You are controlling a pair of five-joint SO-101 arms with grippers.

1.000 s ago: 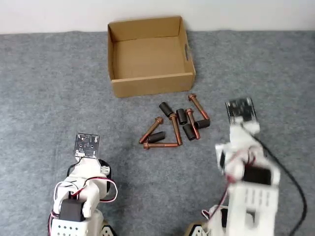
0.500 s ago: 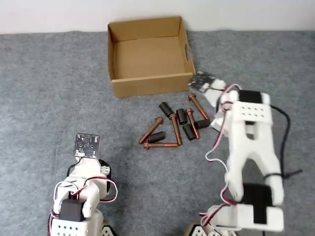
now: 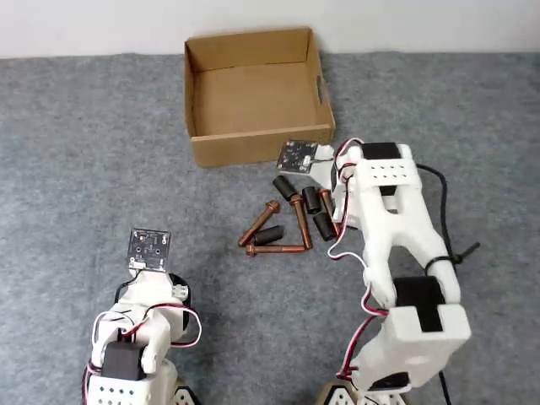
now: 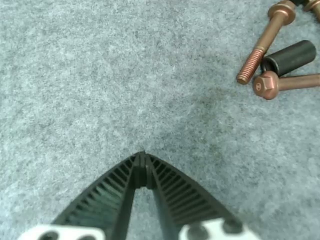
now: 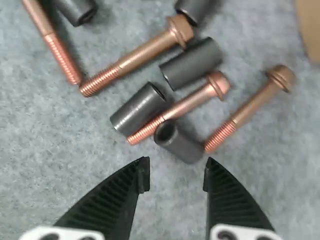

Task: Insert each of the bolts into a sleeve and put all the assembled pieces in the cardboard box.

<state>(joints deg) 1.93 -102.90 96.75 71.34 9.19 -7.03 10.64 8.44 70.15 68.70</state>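
Note:
Several copper bolts (image 3: pixel 299 221) and black sleeves (image 3: pixel 311 199) lie in a loose pile just in front of the cardboard box (image 3: pixel 253 139), which holds nothing. My right arm (image 3: pixel 381 181) stretches over the pile's right side. In the right wrist view my right gripper (image 5: pixel 175 172) is open just above the carpet, and a short sleeve (image 5: pixel 172 141) lies right ahead of its fingertips between two bolts (image 5: pixel 182 106). My left gripper (image 4: pixel 142 159) is shut with nothing in it, low over bare carpet, while a bolt (image 4: pixel 265 42) and a sleeve (image 4: pixel 290 56) lie farther off.
Grey carpet (image 3: pixel 101 169) covers the whole table. The left arm (image 3: pixel 143 321) sits folded at the near left, well away from the pile. A white wall runs behind the box.
The right arm has swung from the right side of the table forward and leftward, ending over the pile of bolts and sleeves. The left arm has kept still.

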